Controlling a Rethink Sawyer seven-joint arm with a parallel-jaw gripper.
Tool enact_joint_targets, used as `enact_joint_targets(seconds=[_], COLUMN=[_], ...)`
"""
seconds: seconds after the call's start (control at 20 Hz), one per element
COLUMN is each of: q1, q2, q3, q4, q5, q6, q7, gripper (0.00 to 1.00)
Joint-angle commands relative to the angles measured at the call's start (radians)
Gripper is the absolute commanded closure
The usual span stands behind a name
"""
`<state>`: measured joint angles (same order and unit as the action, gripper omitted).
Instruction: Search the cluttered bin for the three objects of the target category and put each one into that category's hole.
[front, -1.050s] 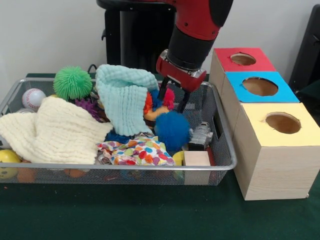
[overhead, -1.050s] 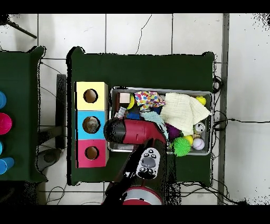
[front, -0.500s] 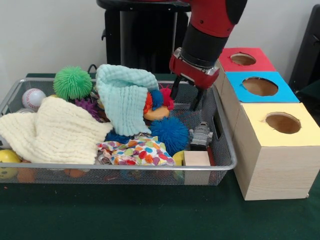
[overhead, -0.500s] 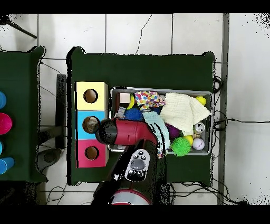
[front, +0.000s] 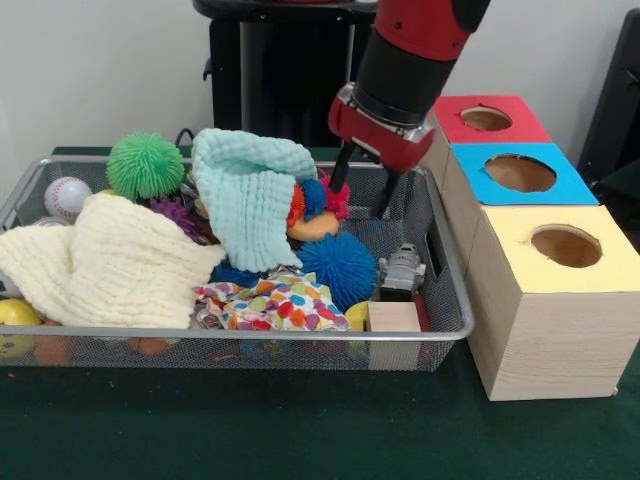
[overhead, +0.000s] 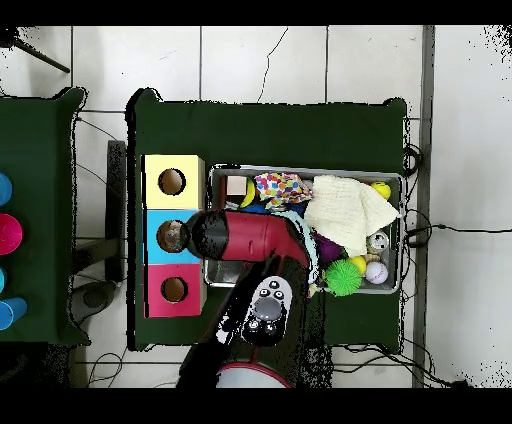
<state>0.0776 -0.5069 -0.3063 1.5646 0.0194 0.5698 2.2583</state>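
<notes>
Gripper (front: 362, 192) hangs over the back right of the wire bin (front: 452, 300), fingers spread apart with nothing between them. The blue spiky ball (front: 340, 268) sits just below and in front, beside the mint cloth (front: 248, 195)

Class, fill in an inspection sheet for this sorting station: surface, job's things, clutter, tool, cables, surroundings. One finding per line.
Surface: dark green cloth-covered table, bare in front of the bin.
Job's things: silver wire-mesh bin; wooden box with red, blue and yellow round-holed tops beside it; blue spiky ball and green spiky ball in the bin.
Clutter: cream knitted cloth, mint knitted cloth, polka-dot fabric, white baseball.
Tool: open, empty, red-and-black tool above the bin's far end.
Cables: black cables on the floor beside the table.
Surroundings: tiled floor, white wall.
</notes>
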Motion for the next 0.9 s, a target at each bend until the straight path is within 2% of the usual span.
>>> enact_joint_targets(seconds=[0.05, 0.5, 0.65, 0.9], q1=[-0.093, -0.16, -0.223, -0.301], q2=[0.07, 0.141, 0.153, 0.179], q3=[0.03, 0.075, 0.158, 0.279], q4=[-0.163, -0.204, -0.191, -0.182], q5=[-0.08, -0.185, -0.22, -0.249], q6=[0.046, -0.153, -0.222, -0.213], q7=[-0.048, -0.063, -0.12, -0.171], gripper=[0.0, 0.0, 0.0, 0.0])
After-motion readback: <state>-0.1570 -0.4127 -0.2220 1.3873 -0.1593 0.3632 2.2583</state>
